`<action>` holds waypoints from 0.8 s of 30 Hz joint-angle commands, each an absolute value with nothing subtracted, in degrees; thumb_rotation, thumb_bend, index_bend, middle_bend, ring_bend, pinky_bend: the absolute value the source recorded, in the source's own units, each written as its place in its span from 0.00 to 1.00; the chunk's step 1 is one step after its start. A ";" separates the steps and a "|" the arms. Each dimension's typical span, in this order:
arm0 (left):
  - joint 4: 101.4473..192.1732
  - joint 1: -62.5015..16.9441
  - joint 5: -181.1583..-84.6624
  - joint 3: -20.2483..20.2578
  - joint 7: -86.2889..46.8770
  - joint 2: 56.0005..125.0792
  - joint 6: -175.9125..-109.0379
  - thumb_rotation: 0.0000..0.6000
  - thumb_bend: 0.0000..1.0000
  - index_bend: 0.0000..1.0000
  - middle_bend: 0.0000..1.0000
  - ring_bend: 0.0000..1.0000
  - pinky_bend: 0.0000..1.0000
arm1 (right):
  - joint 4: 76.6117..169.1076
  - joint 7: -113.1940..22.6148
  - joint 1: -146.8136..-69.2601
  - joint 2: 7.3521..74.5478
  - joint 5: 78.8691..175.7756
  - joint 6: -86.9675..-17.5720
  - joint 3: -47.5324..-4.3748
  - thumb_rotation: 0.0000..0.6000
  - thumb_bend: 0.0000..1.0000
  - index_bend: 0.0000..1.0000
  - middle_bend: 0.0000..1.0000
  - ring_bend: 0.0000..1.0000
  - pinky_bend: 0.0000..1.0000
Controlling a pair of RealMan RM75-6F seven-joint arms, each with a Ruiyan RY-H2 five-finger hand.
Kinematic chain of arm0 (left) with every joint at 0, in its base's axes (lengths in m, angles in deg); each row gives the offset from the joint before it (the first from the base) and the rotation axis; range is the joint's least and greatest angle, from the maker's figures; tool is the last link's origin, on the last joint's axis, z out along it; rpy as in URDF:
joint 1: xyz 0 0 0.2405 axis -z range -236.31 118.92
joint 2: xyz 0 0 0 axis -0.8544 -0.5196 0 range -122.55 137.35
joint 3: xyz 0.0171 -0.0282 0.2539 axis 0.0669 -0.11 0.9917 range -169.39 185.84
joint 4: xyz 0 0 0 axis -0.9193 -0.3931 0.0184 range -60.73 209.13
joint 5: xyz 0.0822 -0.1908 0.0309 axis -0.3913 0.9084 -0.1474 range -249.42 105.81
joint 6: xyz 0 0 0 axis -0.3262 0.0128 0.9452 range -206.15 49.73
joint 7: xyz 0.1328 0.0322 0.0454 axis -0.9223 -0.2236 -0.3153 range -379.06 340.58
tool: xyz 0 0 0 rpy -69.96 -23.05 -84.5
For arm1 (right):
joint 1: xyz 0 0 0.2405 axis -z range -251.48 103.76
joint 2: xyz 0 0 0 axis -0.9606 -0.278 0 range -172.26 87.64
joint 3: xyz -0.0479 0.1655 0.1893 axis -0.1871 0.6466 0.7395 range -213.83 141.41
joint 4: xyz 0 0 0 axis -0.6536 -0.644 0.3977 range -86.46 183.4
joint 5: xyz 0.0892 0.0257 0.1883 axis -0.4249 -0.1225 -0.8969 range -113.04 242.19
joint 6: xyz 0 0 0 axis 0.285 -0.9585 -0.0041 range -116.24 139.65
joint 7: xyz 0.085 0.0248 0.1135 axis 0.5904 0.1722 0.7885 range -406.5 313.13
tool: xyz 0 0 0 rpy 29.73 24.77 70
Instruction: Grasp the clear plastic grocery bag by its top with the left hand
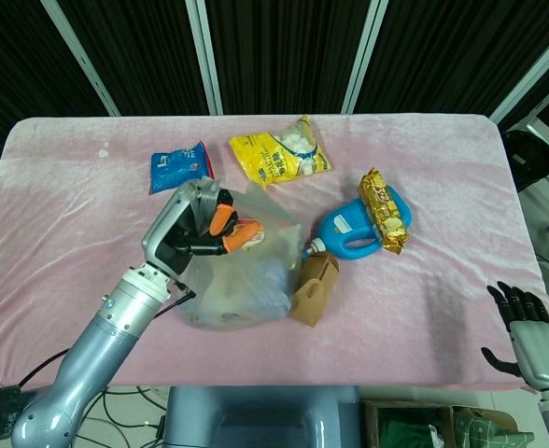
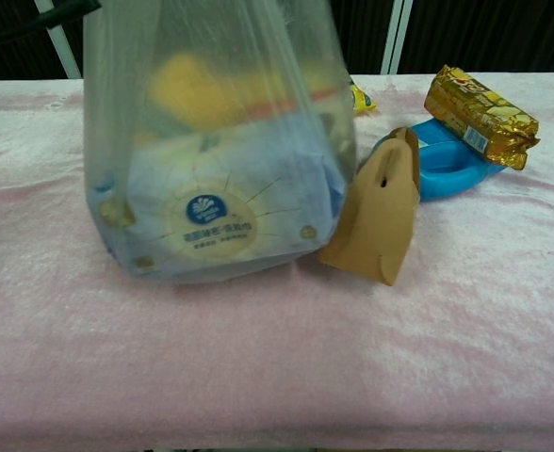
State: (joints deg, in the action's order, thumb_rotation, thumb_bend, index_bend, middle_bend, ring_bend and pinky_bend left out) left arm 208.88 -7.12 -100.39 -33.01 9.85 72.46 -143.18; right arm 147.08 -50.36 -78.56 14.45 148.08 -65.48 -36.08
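The pink velvety surface [image 1: 461, 168] has bare stretches along its left side and near edge. Above it the clear plastic grocery bag [image 2: 220, 151] hangs upright, long axis vertical, crinkled film around a blue-and-white pack. Its right side touches the tilted brown cardboard box [image 2: 376, 221] — close behind lie a blue bottle [image 1: 349, 233] and gold snack pack [image 1: 385, 211]. The left hand [image 1: 195, 229] grips the bag's gathered top, fingers closed round it. The right hand [image 1: 522, 322] hangs off the surface's right end, fingers spread, empty.
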 commanded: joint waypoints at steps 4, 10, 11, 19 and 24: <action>208.21 2.22 -90.69 -38.82 2.85 73.27 -147.72 1.00 0.26 0.86 1.00 1.00 0.97 | 147.11 -50.19 -78.61 14.36 148.05 -65.33 -36.12 1.00 0.20 0.00 0.00 0.00 0.03; 205.99 8.98 -84.76 -42.81 -1.26 74.20 -150.94 1.00 0.26 0.86 1.00 1.00 0.97 | 147.18 -49.99 -78.63 14.31 147.97 -65.25 -36.11 1.00 0.20 0.00 0.00 0.00 0.03; 205.80 9.67 -84.28 -43.23 -1.74 74.23 -151.22 1.00 0.26 0.86 1.00 1.00 0.97 | 147.18 -49.99 -78.63 14.30 147.94 -65.23 -36.11 1.00 0.20 0.00 0.00 0.00 0.03; 204.71 12.56 -80.64 -45.18 -3.46 75.13 -154.53 1.00 0.26 0.86 1.00 1.00 0.97 | 147.24 -49.94 -78.65 14.27 147.98 -65.17 -36.16 1.00 0.20 0.00 0.00 0.00 0.03; 204.80 12.40 -79.51 -46.17 -3.77 75.07 -155.81 1.00 0.26 0.86 1.00 1.00 0.97 | 147.23 -49.85 -78.67 14.25 147.94 -65.12 -36.16 1.00 0.20 0.00 0.00 0.00 0.03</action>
